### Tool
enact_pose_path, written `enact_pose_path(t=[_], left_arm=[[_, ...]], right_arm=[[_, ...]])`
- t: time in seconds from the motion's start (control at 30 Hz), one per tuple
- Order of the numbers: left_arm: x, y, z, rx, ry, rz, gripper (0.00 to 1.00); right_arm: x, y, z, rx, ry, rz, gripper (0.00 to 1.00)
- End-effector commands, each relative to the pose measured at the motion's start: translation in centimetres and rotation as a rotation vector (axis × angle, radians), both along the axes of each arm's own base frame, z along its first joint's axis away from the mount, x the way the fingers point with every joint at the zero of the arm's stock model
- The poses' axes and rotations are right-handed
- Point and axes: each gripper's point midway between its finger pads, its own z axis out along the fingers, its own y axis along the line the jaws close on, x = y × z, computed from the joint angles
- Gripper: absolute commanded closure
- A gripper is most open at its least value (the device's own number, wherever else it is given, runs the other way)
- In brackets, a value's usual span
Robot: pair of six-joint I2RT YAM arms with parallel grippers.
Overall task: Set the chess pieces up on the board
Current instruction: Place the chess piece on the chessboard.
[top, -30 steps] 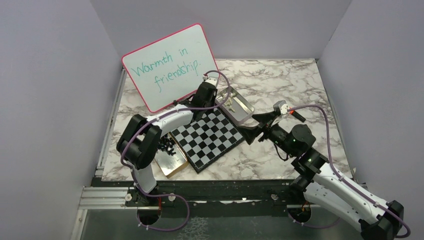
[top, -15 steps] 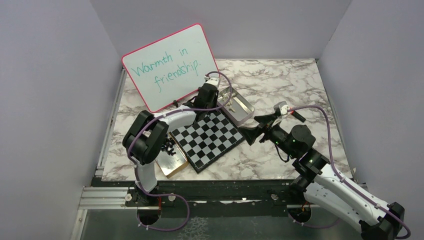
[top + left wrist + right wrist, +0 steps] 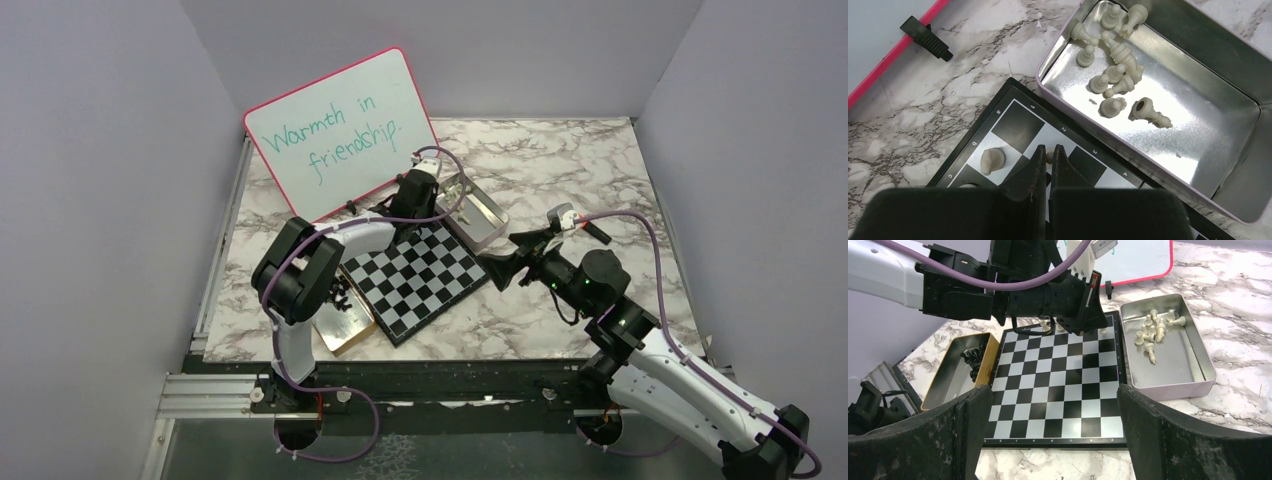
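cream pieces (image 3: 1148,109) tiny, light, smooth, prob. tippy; pinch at waist. left claw (image 3: 1048,150) tips together over board (image 3: 1015,120) corner; right claw (image 3: 1054,400) wide apart.

board (image 3: 1058,390) between two tins (image 3: 1178,365) (pieces (image 3: 1150,335) inside both)

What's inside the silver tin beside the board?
Only cream-white chess pieces, mostly tipped over and bunched at one end of the silver tin; the rest is bare metal. They overlap, so some may be hidden beneath others.
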Motion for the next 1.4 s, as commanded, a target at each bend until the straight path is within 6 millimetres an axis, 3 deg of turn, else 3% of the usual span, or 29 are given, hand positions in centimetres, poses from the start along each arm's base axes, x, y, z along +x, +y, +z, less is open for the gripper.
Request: enact_pose_path(t=[0.0,0.3,0.57,0.7,1.0,1.27,1.37], left_arm=[[0.2,0.1,-0.7,0.013,-0.016,0.008,0.99],[0.2,0.0,-1.8,0.041,-0.007,0.0,0.93],[0.3,0.3,-1.7,0.068,-0.014,0.012,0.84],[0.3,0.6,-1.4,0.082,-0.019,0.024,0.74],[0.7,0.0,0.4,0.091,-0.02,0.009,0.66],[0.8,-0.3,3.4,0.078,-0.036,-0.003,0.59],[0.9,-0.2,4.4,0.071,-0.059,0.0,0.57]], right_arm=[[0.0,-0.4,0.5,0.004,-0.009,-0.021,0.0],[0.1,-0.5,0.6,0.001,-0.013,-0.025,0.0],[0.1,-0.5,0.5,-0.002,-0.014,-0.025,0.0],[0.2,-0.4,0.2,-0.008,-0.009,-0.024,0.0],[0.5,0.0,-0.8,-0.011,0.014,-0.022,0.0],[0.8,0.4,-1.0,-0.011,0.035,-0.02,0.0],[1.8,-0.5,-1.3,-0.002,0.069,-0.105,0.0]])
